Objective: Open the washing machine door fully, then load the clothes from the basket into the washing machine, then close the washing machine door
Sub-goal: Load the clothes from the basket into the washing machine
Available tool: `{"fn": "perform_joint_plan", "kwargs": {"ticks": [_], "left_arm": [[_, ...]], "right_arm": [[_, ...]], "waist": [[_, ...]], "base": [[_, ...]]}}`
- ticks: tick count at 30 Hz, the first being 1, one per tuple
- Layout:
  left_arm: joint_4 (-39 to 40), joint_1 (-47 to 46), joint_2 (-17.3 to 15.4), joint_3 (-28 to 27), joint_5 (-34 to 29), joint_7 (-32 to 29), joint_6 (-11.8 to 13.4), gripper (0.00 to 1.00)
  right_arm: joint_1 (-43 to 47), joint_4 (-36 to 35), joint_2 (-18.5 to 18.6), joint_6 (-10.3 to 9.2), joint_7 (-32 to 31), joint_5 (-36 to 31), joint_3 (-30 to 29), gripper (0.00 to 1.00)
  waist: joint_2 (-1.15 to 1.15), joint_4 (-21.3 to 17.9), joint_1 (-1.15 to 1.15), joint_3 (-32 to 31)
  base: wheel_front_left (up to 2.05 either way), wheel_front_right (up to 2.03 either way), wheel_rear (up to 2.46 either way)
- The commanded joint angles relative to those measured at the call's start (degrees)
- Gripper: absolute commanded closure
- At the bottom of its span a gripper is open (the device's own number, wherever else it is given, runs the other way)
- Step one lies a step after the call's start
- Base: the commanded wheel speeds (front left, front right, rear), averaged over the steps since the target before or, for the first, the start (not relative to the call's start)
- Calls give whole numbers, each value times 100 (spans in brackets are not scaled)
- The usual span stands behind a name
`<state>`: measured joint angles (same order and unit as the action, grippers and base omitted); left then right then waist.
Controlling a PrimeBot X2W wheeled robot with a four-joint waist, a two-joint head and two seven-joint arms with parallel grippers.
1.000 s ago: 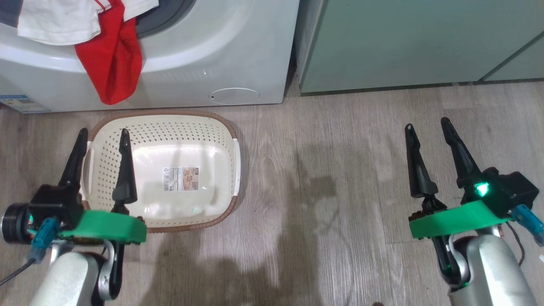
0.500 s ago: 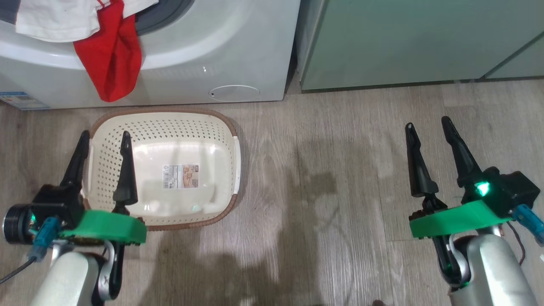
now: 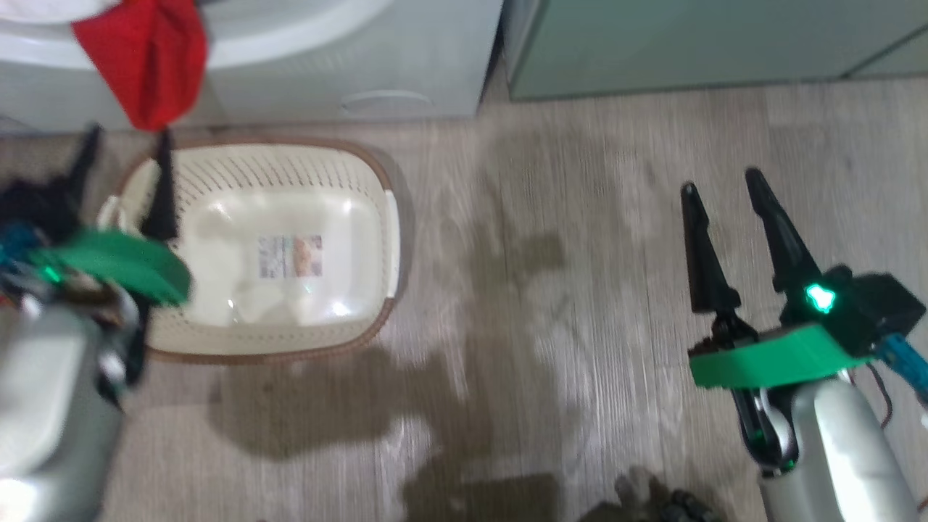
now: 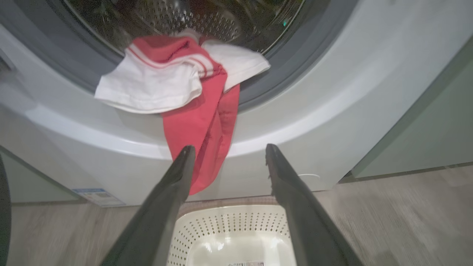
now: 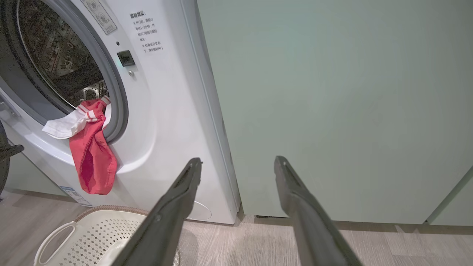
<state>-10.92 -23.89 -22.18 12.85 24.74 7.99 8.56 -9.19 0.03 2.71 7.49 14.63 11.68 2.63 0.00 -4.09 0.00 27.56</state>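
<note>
- Since a second ago my head camera has tipped, so the whole head view has shifted. On top of that, my left gripper [image 3: 127,134] has moved forward past the basket [image 3: 275,168] toward the washing machine [image 4: 332,92]. It is blurred in the head view.
- Left gripper: fingers spread wide, nothing between them.
- Right gripper [image 3: 721,180]: also spread wide, holding nothing. It hangs over bare floor [image 3: 580,290], well apart from the basket.
- The clothes [image 4: 199,122] are draped over the bottom lip of the drum [image 4: 192,18] opening. The white panels lie on the grey seal [image 4: 266,88] and the red tail hangs down the machine's front.
- In the left wrist view the tail ends just beside my left-hand fingertip and low in the gap between the fingers. I can't tell if they touch.
- The basket sits on the floor close to the machine's front edge, under the hanging tail, with its bottom label in plain sight.
- Edges: the pale green cabinet [image 5: 332,111] stands just beside the machine's right side, with a narrow dark gap between them.
- Room: open floor from the basket's right rim across to my right gripper.
</note>
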Motion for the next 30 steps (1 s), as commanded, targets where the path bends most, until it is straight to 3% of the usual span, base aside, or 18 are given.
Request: {"fn": "perform_joint_plan", "kwargs": {"ticks": [1, 12, 22, 23, 24, 25, 26, 30], "left_arm": [[-81, -275, -289, -298, 77, -68, -66, 0], [-2520, -1978, -950, -518, 355, -355, -777, 0], [-3590, -2881, -1361, -511, 208, -276, -810, 0], [-3647, -2943, -1382, -491, 184, -270, -807, 39], [-3688, -2995, -1390, -478, 176, -254, -817, 59], [-3727, -3030, -1393, -459, 170, -262, -832, 59], [-3747, -3062, -1402, -438, 162, -267, -855, 100], [-3567, -3125, -1492, -341, 82, -254, -908, 100]], "right_arm": [[-143, -219, 17, 0, 21, 25, 171, 0], [-485, -318, 17, 0, 35, 328, 333, 0], [-599, -391, 17, 0, 36, 523, 433, 0], [-604, -394, 17, 0, 36, 537, 432, 0], [-609, -395, 17, 0, 36, 554, 429, 0], [-609, -394, 17, 0, 36, 569, 424, 0], [-606, -393, 17, 0, 36, 589, 415, 0], [-570, -391, 17, 0, 36, 656, 367, 0]], "waist": [[0, -151, 0, 319], [0, -724, 0, 1102], [0, -969, 0, 1387], [0, -978, 0, 1395], [0, -983, 0, 1395], [0, -981, 0, 1386], [0, -975, 0, 1375], [0, -902, 0, 1296]], "base": [[0, 0, 0], [0, 0, 0], [0, 0, 0], [0, 0, 0], [0, 0, 0], [0, 0, 0], [0, 0, 0], [0, 0, 0]]}}
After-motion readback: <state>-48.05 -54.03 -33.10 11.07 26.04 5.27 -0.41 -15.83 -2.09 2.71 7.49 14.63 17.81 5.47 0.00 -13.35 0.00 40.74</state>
